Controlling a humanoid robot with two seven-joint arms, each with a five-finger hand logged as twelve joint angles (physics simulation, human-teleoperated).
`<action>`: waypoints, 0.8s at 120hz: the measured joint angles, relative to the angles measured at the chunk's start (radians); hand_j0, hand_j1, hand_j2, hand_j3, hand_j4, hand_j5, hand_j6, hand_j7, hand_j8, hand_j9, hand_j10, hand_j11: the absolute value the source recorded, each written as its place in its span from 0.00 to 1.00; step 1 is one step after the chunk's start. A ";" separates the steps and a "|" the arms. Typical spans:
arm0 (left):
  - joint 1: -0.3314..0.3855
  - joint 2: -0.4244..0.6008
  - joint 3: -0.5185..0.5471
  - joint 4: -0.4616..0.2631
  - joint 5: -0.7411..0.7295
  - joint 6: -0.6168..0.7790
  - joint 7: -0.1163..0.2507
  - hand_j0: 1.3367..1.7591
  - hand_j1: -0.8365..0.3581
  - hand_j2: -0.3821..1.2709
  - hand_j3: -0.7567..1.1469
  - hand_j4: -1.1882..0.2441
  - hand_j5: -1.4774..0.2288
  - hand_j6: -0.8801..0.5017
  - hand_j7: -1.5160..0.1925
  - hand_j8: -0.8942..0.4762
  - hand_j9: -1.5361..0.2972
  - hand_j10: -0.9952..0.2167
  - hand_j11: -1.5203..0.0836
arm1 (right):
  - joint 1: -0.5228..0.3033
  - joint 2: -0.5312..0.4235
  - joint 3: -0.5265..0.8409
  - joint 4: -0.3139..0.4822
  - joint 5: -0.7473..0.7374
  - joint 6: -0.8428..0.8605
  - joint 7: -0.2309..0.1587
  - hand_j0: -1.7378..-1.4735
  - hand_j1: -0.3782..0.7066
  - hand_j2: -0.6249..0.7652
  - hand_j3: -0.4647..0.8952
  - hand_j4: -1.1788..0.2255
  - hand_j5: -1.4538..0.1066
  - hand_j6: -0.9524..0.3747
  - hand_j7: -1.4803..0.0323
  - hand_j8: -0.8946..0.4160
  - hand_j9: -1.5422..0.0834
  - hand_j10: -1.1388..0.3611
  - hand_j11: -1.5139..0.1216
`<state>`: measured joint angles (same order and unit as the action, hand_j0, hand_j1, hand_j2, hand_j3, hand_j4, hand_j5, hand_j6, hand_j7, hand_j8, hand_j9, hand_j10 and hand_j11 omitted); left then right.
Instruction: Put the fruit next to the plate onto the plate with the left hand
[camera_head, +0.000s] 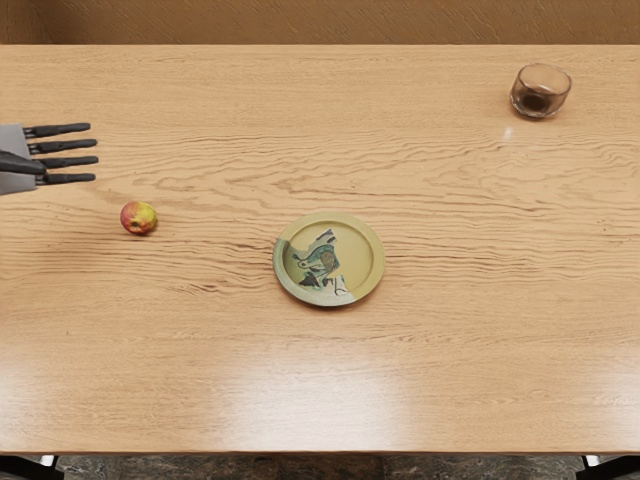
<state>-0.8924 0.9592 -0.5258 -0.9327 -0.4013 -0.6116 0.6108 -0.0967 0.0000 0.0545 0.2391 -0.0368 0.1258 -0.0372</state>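
A small red and yellow apple (139, 217) lies on the wooden table, left of the plate. The olive-green plate (368, 246) with a painted picture in its middle sits near the table's centre and holds nothing. My left hand (62, 155) comes in at the left edge, its black fingers stretched flat and spread, holding nothing. It hovers up and to the left of the apple, apart from it. The right arm is out of view.
A brown glass cup (540, 90) stands at the far right of the table. The table's front edge runs along the bottom of the view.
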 joint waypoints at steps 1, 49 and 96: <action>0.000 0.000 0.000 0.001 0.000 0.000 0.000 0.76 0.99 0.23 0.40 0.83 0.86 0.63 0.88 0.65 0.83 0.82 0.94 | 0.000 0.000 0.000 0.000 0.000 0.000 0.000 0.30 0.04 0.45 0.34 0.83 0.92 0.71 0.97 0.67 0.94 0.75 0.91; -0.222 -0.200 -0.001 0.004 0.666 0.000 0.000 0.76 0.98 0.23 0.40 0.82 0.86 0.63 0.88 0.65 0.83 0.81 0.94 | 0.000 0.000 -0.001 0.000 0.000 0.001 0.000 0.30 0.04 0.45 0.34 0.83 0.92 0.71 0.97 0.67 0.94 0.75 0.91; -0.332 -0.414 0.203 -0.004 1.331 0.430 0.000 0.76 0.96 0.24 0.40 0.80 0.84 0.61 0.86 0.63 0.81 0.79 0.92 | 0.000 0.000 -0.001 0.000 0.000 0.001 0.000 0.30 0.04 0.45 0.34 0.83 0.92 0.71 0.97 0.67 0.94 0.75 0.91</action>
<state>-1.2248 0.5451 -0.3228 -0.9371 0.9295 -0.1815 0.6109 -0.0971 0.0000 0.0538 0.2393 -0.0368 0.1271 -0.0373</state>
